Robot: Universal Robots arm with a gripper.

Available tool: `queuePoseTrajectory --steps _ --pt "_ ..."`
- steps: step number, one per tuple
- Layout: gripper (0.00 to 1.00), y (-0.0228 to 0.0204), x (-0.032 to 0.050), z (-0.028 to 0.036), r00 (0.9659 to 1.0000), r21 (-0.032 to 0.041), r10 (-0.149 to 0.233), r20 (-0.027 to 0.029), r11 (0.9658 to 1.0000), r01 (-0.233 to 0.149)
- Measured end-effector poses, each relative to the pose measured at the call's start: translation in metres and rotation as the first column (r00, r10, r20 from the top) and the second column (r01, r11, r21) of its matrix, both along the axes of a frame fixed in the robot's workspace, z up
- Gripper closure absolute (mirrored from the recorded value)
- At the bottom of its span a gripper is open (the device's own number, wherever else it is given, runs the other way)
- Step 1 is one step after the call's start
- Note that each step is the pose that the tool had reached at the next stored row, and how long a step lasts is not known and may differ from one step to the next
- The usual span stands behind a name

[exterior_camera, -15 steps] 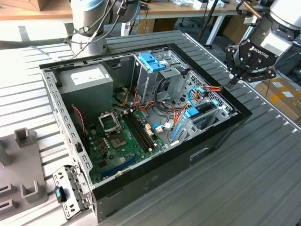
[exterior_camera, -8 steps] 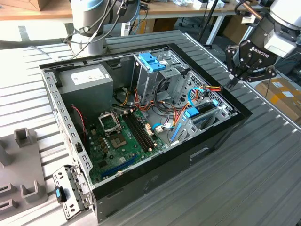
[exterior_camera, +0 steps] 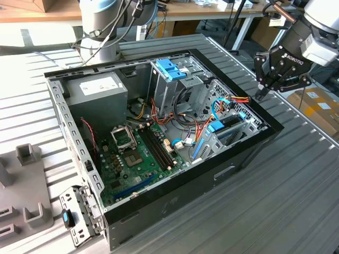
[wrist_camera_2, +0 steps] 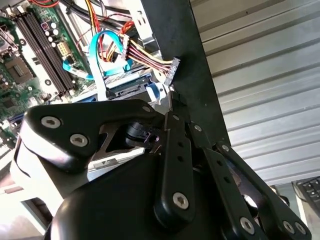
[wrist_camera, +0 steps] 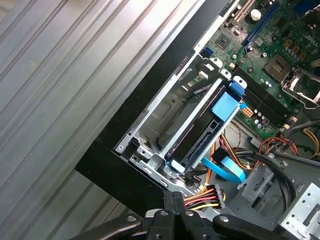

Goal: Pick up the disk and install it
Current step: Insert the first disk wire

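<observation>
Where the exterior view takes in the whole open case (exterior_camera: 249, 151), the disk (exterior_camera: 229, 133) sits on edge in the drive cage against the case wall at the exterior view's right, a blue tab (exterior_camera: 216, 126) on top. The first wrist view looks down into that cage: the disk (wrist_camera: 200, 137) fills one slot and the slot beside it, nearer the wall, is bare metal. The gripper (exterior_camera: 262, 94) hangs just outside the case's rim above the slatted table (exterior_camera: 275, 201), fingers together on nothing; both wrist views show the tips closed (wrist_camera: 172, 197) (wrist_camera_2: 170, 112) just beside a loose power plug (wrist_camera: 207, 192). At the far left, the power supply (exterior_camera: 98, 92) has a white label, too small to read.
</observation>
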State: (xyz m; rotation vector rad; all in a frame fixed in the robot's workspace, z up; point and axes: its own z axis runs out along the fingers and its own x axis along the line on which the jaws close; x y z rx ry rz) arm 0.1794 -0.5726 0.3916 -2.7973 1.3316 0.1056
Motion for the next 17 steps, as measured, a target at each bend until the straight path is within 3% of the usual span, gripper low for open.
queuePoseTrajectory --steps 10,15,17 --pt "0.89 0.0 0.0 0.0 0.9956 0.0 0.094 0.0 0.9956 -0.094" --pt "0.89 0.0 0.0 0.0 0.9885 0.0 0.151 0.0 0.9885 -0.151" --pt "0.89 0.0 0.0 0.0 0.9829 0.0 0.184 0.0 0.9829 -0.184"
